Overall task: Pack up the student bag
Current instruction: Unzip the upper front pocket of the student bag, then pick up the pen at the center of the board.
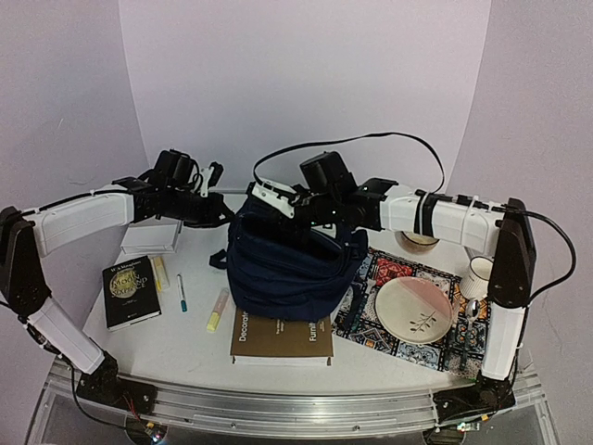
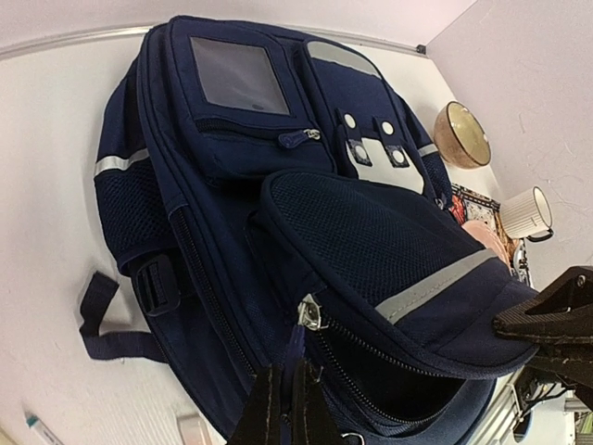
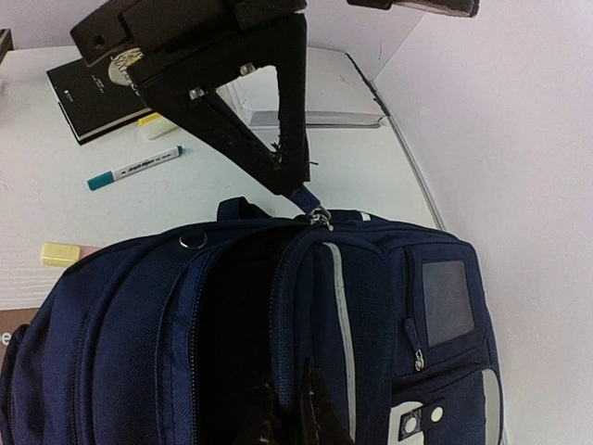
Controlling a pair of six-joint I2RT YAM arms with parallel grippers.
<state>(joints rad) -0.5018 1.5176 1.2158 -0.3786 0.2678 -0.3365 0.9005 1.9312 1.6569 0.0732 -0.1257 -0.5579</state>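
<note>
Bag (image 1: 278,273) sits on the surface (image 1: 185,348) between my two arms. It's navy with pale trim, and the main compartment gapes open.

My left pincer (image 2: 283,394) is together, pinched on the blue zip pull (image 3: 304,197) at the bag's top end, with the metal slider right below the pull. My right pincer (image 3: 295,403) is also together, clamped on the bag at the rim of the front flap beside the opening. The flap edge looks lifted where I grip it. The two pincers hold separate spots along the opening.

- **Left of the bag:** black book (image 1: 130,292), teal pen (image 1: 182,293) and yellow highlighter (image 1: 217,311), the highlighter nearest the bag.
- **Left of the bag's far end:** flat white thing (image 1: 150,238) under my left arm, box or book, cannot tell.
- **In front of the bag:** brown book (image 1: 283,338), its far edge touching or just under the bag.
- **Right of the bag:** patterned mat (image 1: 371,273) reaching the bag's side, with a plate (image 1: 414,311) on it.
- **Well right of the bag:** ribbed cup (image 1: 477,275).
- **Right of the bag's far end:** bowl (image 1: 420,239), partly hidden by my right arm.
</note>
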